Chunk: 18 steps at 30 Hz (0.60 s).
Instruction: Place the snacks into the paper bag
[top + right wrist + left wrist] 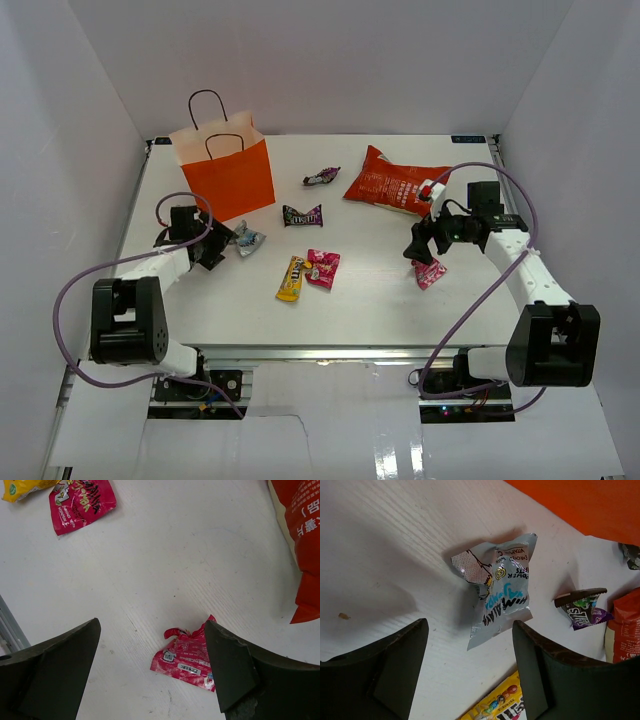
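Orange paper bag (225, 170) upright at far-left corner of worktop, mouth up for drops. L claw (470, 625) jaws apart astride silver-blue packet (500, 587) beside bag, prob. lined up to pinch. R claw (152, 625) apart over pink packet (187, 657) nr right edge.

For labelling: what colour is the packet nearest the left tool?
The packet is silver with blue lettering, clearest in left wrist view.
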Motion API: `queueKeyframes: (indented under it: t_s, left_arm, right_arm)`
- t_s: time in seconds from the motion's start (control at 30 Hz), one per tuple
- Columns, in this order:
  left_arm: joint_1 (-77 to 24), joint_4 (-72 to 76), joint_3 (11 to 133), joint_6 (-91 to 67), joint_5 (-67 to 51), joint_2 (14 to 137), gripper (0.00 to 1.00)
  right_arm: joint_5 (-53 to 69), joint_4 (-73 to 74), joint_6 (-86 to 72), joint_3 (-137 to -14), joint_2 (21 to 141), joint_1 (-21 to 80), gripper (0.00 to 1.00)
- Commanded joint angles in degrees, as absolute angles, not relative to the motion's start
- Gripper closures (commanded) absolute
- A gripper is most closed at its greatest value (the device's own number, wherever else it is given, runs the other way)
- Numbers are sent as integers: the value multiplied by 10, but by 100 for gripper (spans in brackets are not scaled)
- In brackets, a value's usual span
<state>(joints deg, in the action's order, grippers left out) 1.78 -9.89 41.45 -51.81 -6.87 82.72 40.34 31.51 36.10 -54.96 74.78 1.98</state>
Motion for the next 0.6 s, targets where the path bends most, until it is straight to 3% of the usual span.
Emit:
queueKeyframes:
  t_s: [0.0,0.47,0.57]
  left_arm:
    - [10,-51,420,-536,-70,837,22]
    - [-15,-10,428,-565,-38,933,43]
    - [-16,-8,416,-557,-34,933,59]
  right_arm:
    - [426,301,369,-573,757,18,10]
    - [417,302,365,-561,751,15,10]
    - [415,302,361,-560,751,14,10]
